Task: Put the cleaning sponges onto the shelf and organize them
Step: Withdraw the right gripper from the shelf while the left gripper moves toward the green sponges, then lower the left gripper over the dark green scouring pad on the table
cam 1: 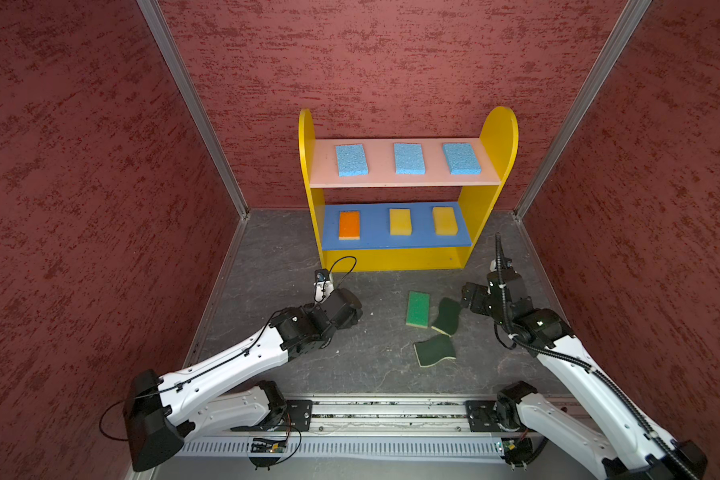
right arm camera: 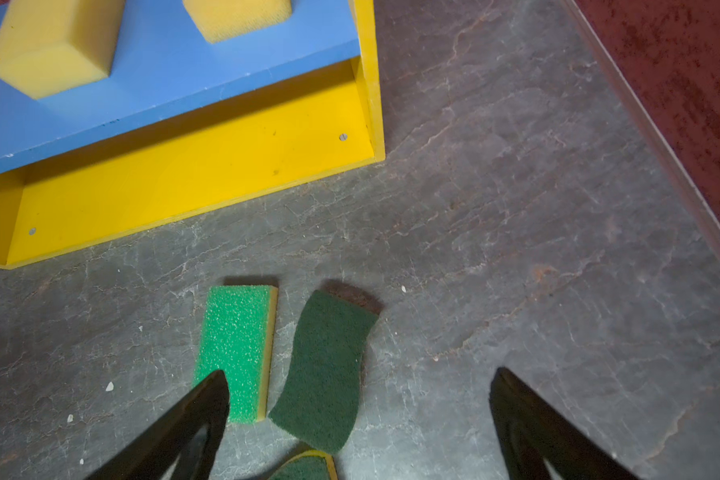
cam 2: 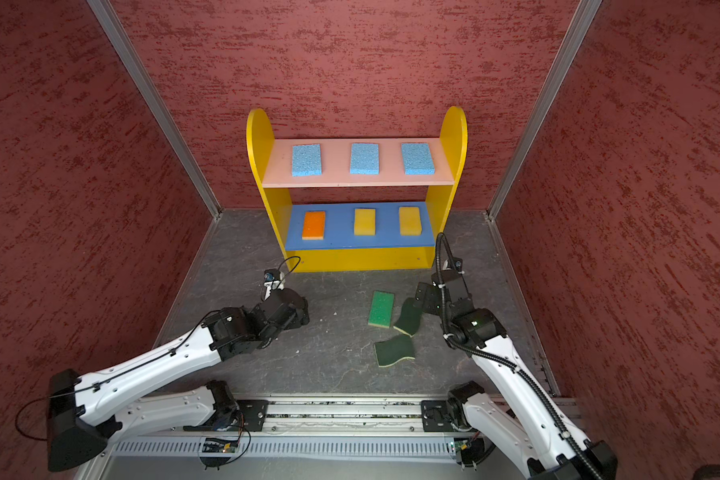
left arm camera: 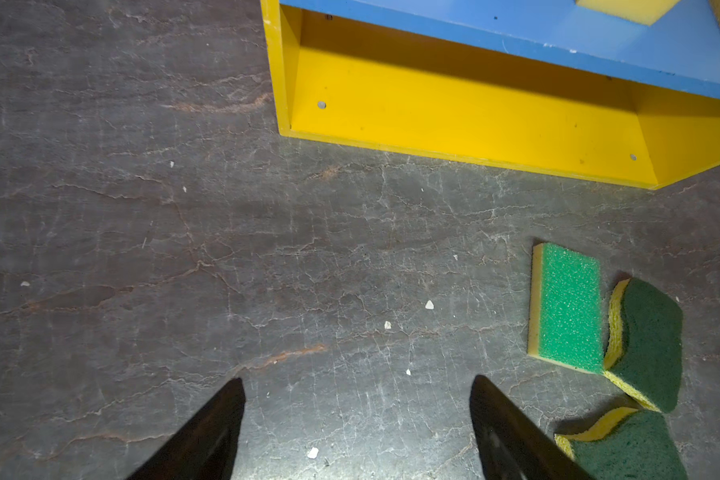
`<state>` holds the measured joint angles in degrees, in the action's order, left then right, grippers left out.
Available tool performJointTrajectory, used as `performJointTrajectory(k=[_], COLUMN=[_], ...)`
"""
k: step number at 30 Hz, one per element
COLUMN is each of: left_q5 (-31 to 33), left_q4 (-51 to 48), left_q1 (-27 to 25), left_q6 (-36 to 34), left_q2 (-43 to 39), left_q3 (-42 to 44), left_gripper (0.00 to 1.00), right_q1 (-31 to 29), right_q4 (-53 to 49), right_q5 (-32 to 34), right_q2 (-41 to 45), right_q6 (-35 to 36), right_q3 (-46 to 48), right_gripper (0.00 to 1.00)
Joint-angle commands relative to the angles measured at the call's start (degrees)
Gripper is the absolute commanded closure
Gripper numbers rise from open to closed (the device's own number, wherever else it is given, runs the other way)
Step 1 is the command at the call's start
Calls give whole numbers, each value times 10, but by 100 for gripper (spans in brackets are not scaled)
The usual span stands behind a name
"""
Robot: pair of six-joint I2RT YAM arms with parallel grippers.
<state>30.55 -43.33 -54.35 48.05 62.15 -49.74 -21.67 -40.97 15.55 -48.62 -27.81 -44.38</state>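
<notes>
The grey stone-patterned worktop (cam 1: 287,257) is boxed in by red textured walls (cam 1: 100,166), with a few white crumbs (left arm camera: 429,304) scattered on it. The shelf (cam 1: 497,137) stands at the worktop's back edge against the wall.

Its pink top board (cam 1: 404,179) carries three light blue sponges (cam 1: 351,160) (cam 1: 409,158) (cam 1: 461,158) in a row, spaced apart. The blue middle board (cam 1: 375,232) holds an orange-topped sponge (cam 1: 349,225) and two yellow sponges (cam 1: 400,221) (cam 1: 444,220). The yellow bottom level (left arm camera: 474,108) holds nothing.

In front of the shelf, toward the worktop's right edge, lie a bright green sponge (cam 1: 417,308), a dark green wavy sponge (cam 1: 447,316) just beside it, and a second wavy sponge (cam 1: 435,350) nearer the front edge.

The left arm (cam 1: 233,357) has its jaws spread wide over bare worktop, holding nothing. The right arm (cam 1: 566,361) hangs over the first wavy sponge, jaws wide and empty, partly covering that sponge in the top right view.
</notes>
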Motion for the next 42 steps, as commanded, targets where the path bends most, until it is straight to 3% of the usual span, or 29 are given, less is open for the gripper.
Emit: performJointTrajectory(k=[1, 16, 28, 32, 37, 42], left_q5=[-7, -41, -69, -89, -179, -241], left_q4=[32, 80, 98, 128, 208, 193], left_q1=[-15, -61, -82, -99, -111, -129], left_q6=[20, 37, 19, -39, -159, -266], left_q2=[22, 142, 246, 271, 279, 313], left_q3=[-18, -50, -108, -120, -95, -112], left_gripper=[15, 15, 14, 13, 12, 11], right_q1=[-2, -2, 1, 3, 6, 6], right_q4=[-25, 1, -4, -6, -13, -31], right_q5=[-9, -18, -8, -12, -12, 10], right_q2=[24, 3, 5, 8, 10, 20], right_q6=[-41, -163, -207, -220, -233, -264], right_q3=[-1, 59, 83, 96, 103, 105], right_gripper=[1, 1, 1, 1, 1, 1])
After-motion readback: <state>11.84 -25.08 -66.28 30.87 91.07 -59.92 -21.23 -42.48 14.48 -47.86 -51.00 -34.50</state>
